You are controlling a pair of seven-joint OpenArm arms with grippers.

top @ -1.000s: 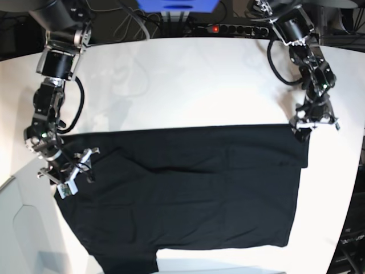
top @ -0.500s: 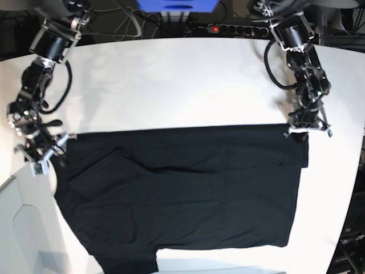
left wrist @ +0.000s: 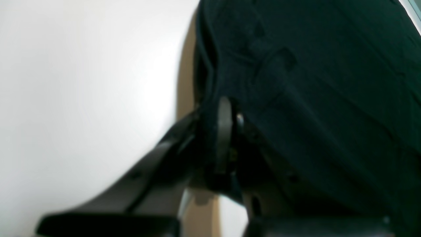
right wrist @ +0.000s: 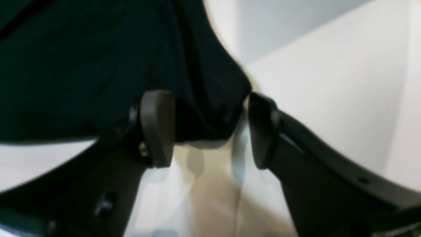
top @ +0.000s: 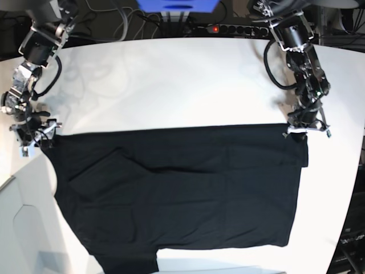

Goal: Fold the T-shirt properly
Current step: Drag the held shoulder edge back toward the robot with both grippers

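The black T-shirt (top: 182, 194) lies spread flat on the white table (top: 171, 85); no label or print shows. My left gripper (top: 304, 132) is at the shirt's far right corner. In the left wrist view this gripper (left wrist: 227, 131) is shut, with the shirt's edge (left wrist: 296, 82) pinched between its fingers. My right gripper (top: 34, 138) is at the shirt's far left corner. In the right wrist view this gripper (right wrist: 209, 130) is open, its two pads (right wrist: 157, 128) apart with the shirt's corner (right wrist: 204, 98) between them.
A power strip with a red light (top: 228, 28), cables and a blue box (top: 177, 4) lie behind the table's far edge. A grey panel (top: 17, 228) sits at the lower left. The shirt's lower edge reaches the table's near edge.
My right gripper moved from on the shirt's left part up and left to its far left corner, which now lies further left. My left gripper stayed at the right corner.
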